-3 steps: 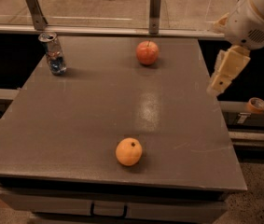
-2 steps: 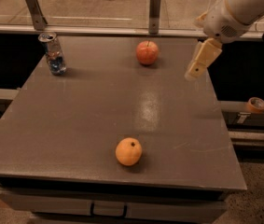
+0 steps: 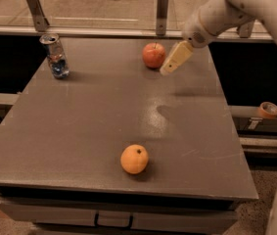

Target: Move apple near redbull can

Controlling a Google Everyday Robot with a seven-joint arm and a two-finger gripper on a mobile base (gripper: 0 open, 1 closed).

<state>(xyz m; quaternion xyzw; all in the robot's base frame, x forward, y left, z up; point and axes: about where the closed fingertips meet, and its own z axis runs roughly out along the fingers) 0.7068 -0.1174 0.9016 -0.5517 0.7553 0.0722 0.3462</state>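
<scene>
Grey flat surface [image 3: 79, 131] with three objects. The round reddish-orange apple [image 3: 153, 55] sits at the far side, right of centre. The cream-coloured gripper [image 3: 167, 69] hangs tilted just right of the apple; whether it is spread or closed cannot be told. The slim silver redbull can [image 3: 55, 56] stands upright at the far left, well apart from the apple. A paler yellow-orange fruit [image 3: 134, 159] lies near the front edge.
</scene>
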